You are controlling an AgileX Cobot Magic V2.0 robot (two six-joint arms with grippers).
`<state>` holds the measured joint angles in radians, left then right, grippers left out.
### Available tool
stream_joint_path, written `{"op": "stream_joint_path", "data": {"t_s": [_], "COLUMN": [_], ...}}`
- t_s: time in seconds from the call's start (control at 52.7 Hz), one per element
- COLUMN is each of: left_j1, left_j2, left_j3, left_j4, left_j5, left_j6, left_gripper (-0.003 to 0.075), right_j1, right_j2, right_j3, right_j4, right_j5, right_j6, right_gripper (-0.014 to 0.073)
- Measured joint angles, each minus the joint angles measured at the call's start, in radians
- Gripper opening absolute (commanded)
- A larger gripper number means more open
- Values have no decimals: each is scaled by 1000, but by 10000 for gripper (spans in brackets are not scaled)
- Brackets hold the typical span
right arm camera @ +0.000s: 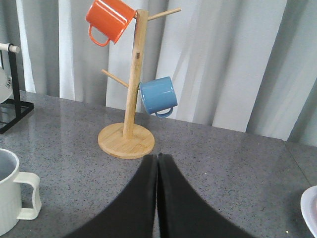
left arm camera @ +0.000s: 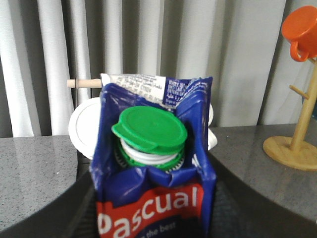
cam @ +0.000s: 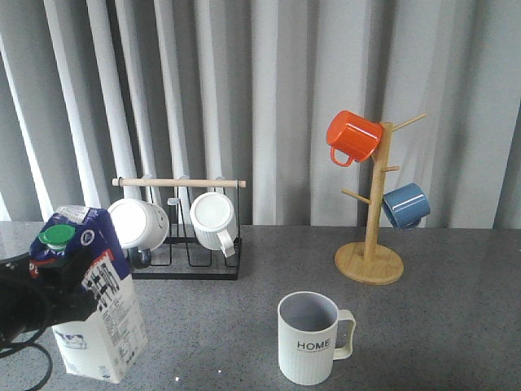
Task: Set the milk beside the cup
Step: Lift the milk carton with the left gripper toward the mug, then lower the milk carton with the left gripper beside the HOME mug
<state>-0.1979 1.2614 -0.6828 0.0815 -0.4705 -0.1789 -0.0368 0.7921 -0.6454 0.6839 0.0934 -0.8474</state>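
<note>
- Milk: I log it at the lower left of the front view, a tall blue and white carton with a green cap, tilted so its top leans toward the left edge. Its lower corner is close to the grey table; I cannot tell whether it touches.
- Left claw: a dark mass at the far lower left of the front view, pressed against the carton's upper left side just below the cap. In the left wrist view the carton fills the centre, red "Pascual" label at the bottom edge, with dark finger shapes on either side of it. I read the claw as clamped on the milk.
- Cup: lower centre of the front view, upright, pale and smooth-sided, "HOME" facing the camera, handle to the right. It stands well apart from the milk, with bare table between them.
- Right claw: bottom centre of the right wrist view, its two dark fingers pressed together with nothing between them.
- Wire rack: middle left of the front view, behind the milk, holding two white mugs.
- Wooden mug tree: right of centre, carrying an orange mug high and a blue mug lower.
</note>
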Motion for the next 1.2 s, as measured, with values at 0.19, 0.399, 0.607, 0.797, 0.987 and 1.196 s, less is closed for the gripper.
{"op": "stream_joint_path", "data": {"t_s": [0.19,0.399,0.607,0.797,0.987,1.196], "left_j1": [-78,-178,-296,-409,-494,-551], "left_j2": [0,29,154,271,341,392], "left_j3": [-78,-98,-98,-170,-246,-256], "left_j4": [-82,-197,-401,-603,-818,-977], "left_j5": [35,16,-39,-97,-167,-322], "left_j6": [26,127,276,500,712,842], "left_gripper": [83,83,83,83,83,83], "right_j1": [0,0,0,0,0,0], "right_j2": [0,0,0,0,0,0], "right_j3": [0,0,0,0,0,0], "right_j4": [0,0,0,0,0,0], "right_j5": [0,0,1,1,1,1], "right_j6": [0,0,0,0,0,0], "right_gripper": [-3,-3,-3,-3,-3,-3]}}
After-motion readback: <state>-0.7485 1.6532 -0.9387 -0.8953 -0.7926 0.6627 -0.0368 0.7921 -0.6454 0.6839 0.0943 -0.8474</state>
